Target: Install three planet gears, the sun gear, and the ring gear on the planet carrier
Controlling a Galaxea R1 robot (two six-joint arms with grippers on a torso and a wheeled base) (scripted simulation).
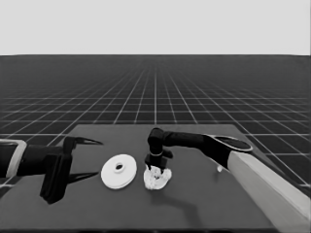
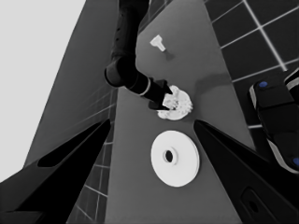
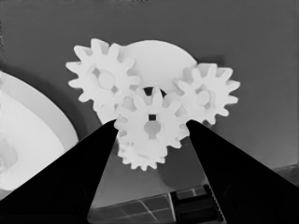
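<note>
Right gripper (image 3: 152, 128) clamps gear (image 3: 152, 122) flat, axis vertical, over smaller round part (image 3: 156, 58); left gripper (image 1: 80, 160) spread, parked.

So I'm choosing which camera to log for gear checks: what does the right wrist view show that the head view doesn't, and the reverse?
Only the right wrist view resolves single teeth: three gears seated on the smaller round part, a middle gear between the right gripper's fingers. Only the head view shows the waiting left gripper at the table's left end, and the whole larger round part. Both show the gear cluster with the right gripper on it.
</note>
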